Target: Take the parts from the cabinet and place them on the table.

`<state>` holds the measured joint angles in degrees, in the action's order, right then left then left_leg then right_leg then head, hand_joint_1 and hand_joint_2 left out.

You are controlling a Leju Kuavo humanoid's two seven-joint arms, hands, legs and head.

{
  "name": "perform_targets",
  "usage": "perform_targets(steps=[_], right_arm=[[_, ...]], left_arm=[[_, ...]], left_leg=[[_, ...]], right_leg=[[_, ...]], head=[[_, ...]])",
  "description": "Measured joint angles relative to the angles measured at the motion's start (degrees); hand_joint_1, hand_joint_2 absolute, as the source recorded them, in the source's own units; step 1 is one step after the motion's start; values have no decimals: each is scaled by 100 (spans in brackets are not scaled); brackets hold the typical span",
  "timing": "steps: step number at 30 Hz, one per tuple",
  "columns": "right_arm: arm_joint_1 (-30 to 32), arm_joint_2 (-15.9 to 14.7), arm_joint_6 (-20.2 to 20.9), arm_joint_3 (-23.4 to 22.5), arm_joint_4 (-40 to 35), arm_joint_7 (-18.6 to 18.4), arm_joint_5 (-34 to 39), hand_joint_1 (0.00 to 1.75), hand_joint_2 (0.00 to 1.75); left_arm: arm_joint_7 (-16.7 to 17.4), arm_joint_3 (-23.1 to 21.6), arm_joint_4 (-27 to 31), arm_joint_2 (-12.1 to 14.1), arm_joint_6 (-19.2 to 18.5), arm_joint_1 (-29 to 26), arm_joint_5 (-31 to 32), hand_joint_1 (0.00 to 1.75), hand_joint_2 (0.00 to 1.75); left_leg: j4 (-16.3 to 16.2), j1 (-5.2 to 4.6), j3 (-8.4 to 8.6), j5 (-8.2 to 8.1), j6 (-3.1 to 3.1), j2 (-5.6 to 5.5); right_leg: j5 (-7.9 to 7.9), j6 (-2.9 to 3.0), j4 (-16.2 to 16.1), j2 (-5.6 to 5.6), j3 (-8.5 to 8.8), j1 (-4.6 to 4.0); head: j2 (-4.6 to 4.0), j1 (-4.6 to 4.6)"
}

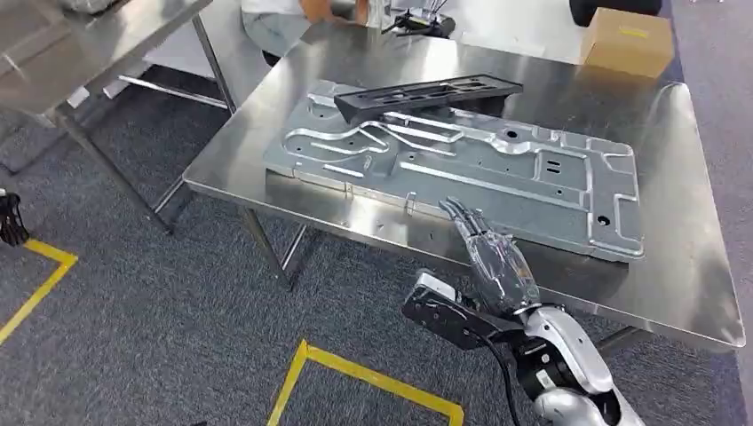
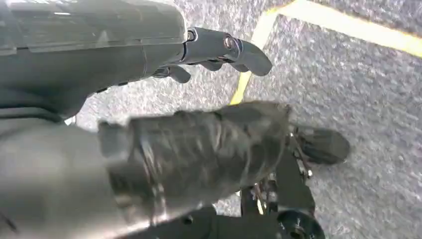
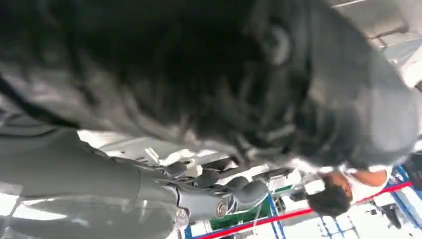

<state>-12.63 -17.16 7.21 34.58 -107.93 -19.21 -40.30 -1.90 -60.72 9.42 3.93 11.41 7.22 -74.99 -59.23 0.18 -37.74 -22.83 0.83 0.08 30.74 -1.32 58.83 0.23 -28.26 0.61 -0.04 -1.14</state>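
The left hand [image 2: 219,55] hangs over speckled grey carpet, fingers loosely curled, holding nothing. On the brushed steel table [image 1: 684,275] lies a ribbed, stamped metal panel [image 1: 462,169], long axis running left to right; a slotted black bar [image 1: 428,95] rests across its far edge. The right hand [image 1: 493,257] hovers at the near edge, fingers straight, empty.

Cardboard box [image 1: 627,40] at far table corner, yellow floor tape [image 1: 366,377] on grey carpet [image 1: 160,302]
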Motion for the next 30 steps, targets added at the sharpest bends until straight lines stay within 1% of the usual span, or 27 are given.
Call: perform_targets(steps=[1,2,3,4,6,7,8,9,10,11,12,13,14,15,17,18,19,20,21,22,23,24,25,27,28,29,30], right_arm=[[18,0,-20,0,0,4,11,0,175],[48,0,-26,2,0,4,17,0,175],[75,9,-35,2,0,-2,17,0,175],[92,9,-46,2,0,-7,17,0,175],[151,20,-122,2,9,-50,41,0,175],[198,28,-164,2,20,-52,57,0,175],[246,42,-197,2,44,-61,66,0,175],[293,57,-243,4,83,-68,63,0,175],[333,72,-273,7,129,-81,46,0,175],[367,85,-317,9,183,-100,35,0,175],[410,103,-373,9,245,-107,35,0,175],[441,120,-426,9,310,-107,48,0,175],[499,129,-475,9,363,-100,66,0,175],[513,129,-501,11,420,-96,74,0,175],[523,136,-525,11,529,-90,103,0,175],[526,142,-533,13,564,-83,109,0,175],[524,142,-540,13,612,-83,116,0,175],[543,144,-544,13,649,-96,129,0,175],[565,149,-549,15,682,-107,164,0,175],[596,144,-566,13,732,-157,173,0,175],[639,144,-612,13,803,-225,162,0,175],[701,142,-687,11,916,-357,63,0,175],[774,140,-750,-9,1018,-446,-24,0,175],[957,140,-901,-129,1292,-476,-66,0,175],[1051,140,-994,-238,1477,-453,-20,0,175],[1132,140,-1088,-345,1665,-392,41,0,175],[1243,140,-1216,-466,1874,-266,83,0,175]], left_arm=[[2,0,-4,-2,4,3,-9,0,175],[4,0,-7,-7,9,0,-15,0,175],[7,0,-22,-9,39,-12,-24,0,175],[4,0,-24,-22,70,-11,-29,0,175],[4,0,-26,-37,129,-6,-52,0,175],[4,0,-31,-39,153,-3,-61,0,175],[0,0,-35,-39,170,-2,-61,0,175],[0,0,-37,-39,179,-4,-66,0,175],[0,0,-37,-42,188,-5,-68,0,175],[-2,0,-39,-46,192,-5,-72,0,175],[-6,0,-39,-46,195,0,-77,0,175],[-15,-2,-39,-48,195,20,-81,0,175],[-17,-2,-39,-50,195,51,-83,0,175],[-28,-2,-44,-52,203,65,-85,0,175],[-31,-7,-48,-52,203,57,-90,0,175],[-31,-11,-52,-52,205,43,-92,0,175],[-31,-13,-57,-74,205,34,-98,0,175],[-28,-13,-59,-81,205,37,-107,0,175],[-26,-13,-63,-81,205,41,-127,0,175],[-26,-13,-66,-87,210,51,-138,0,175],[-28,-13,-68,-92,210,52,-147,0,175],[-33,-13,-70,-96,210,51,-186,0,175],[-37,-15,-72,-98,219,46,-203,0,175],[-39,-17,-76,-114,238,37,-265,0,175],[-37,-20,-79,-124,247,36,-269,0,175],[-33,-20,-79,-146,245,35,-282,0,175],[-17,-20,-81,-146,243,35,-282,0,175]], left_leg=[[0,-3,-10,45,-38,-23],[20,0,-22,106,-72,-35],[11,12,-66,100,-96,-58],[-106,39,-124,-108,-134,-45],[-732,58,-317,-755,-206,-36],[-1145,64,-415,-1019,-238,-35],[-1473,67,-462,-1131,-266,-35],[-1613,72,-423,-1047,-282,-35],[-1529,78,-278,-837,-290,-30],[-1256,78,-34,-599,-281,-13],[-852,78,280,-458,-261,47],[-380,66,639,-515,-236,263],[90,-19,929,-727,-211,456],[176,-40,930,-745,-104,401],[184,-68,798,-683,-8,262],[242,-46,774,-612,51,203],[273,-7,786,-538,88,165],[277,-7,726,-470,137,108],[269,-8,650,-406,192,70],[264,-19,571,-354,221,17],[253,-33,481,-291,222,-78],[231,-33,392,-240,219,-165],[210,-33,311,-195,209,-249],[185,-28,173,-102,179,-422],[163,-22,111,-58,154,-509],[134,-34,28,-27,114,-570],[126,-21,-2,43,88,-647]], right_leg=[[-19,31,-14,-4,-23,-10],[-64,79,-8,-32,-53,-24],[-136,150,-52,-83,-94,51],[-187,191,-50,-134,-134,47],[-285,275,-49,-200,-257,44],[-340,274,-46,-234,-334,41],[-392,275,-39,-280,-416,39],[-443,271,-24,-329,-504,36],[-489,265,-1,-383,-593,37],[-529,253,20,-440,-675,37],[-563,232,35,-489,-736,37],[-597,209,54,-537,-752,24],[-621,177,54,-608,-775,-1],[-658,137,44,-695,-766,-1],[-737,69,-1,-837,-750,13],[-767,25,-5,-894,-749,0],[-634,-23,65,-661,-776,46],[-336,-45,250,-323,-844,43],[-9,-50,584,-125,-933,43],[279,-52,998,-51,-1038,39],[476,-50,1428,-22,-1133,31],[489,-45,1635,-21,-1140,29],[368,-36,1568,-21,-1028,28],[-4,4,806,44,-493,35],[-100,42,294,216,-153,36],[9,95,-105,506,51,34],[-12,86,-155,480,58,48]], head=[[0,24],[0,18],[0,26],[0,18],[0,-15],[0,-11],[0,-15],[0,-17],[0,-17],[0,-19],[0,-21],[0,-19],[0,-30],[0,-19],[0,-59],[0,-39],[0,-46],[0,-46],[0,-26],[0,-24],[0,-28],[0,-28],[0,-28],[0,-28],[0,-28],[0,-30],[2,-55]])
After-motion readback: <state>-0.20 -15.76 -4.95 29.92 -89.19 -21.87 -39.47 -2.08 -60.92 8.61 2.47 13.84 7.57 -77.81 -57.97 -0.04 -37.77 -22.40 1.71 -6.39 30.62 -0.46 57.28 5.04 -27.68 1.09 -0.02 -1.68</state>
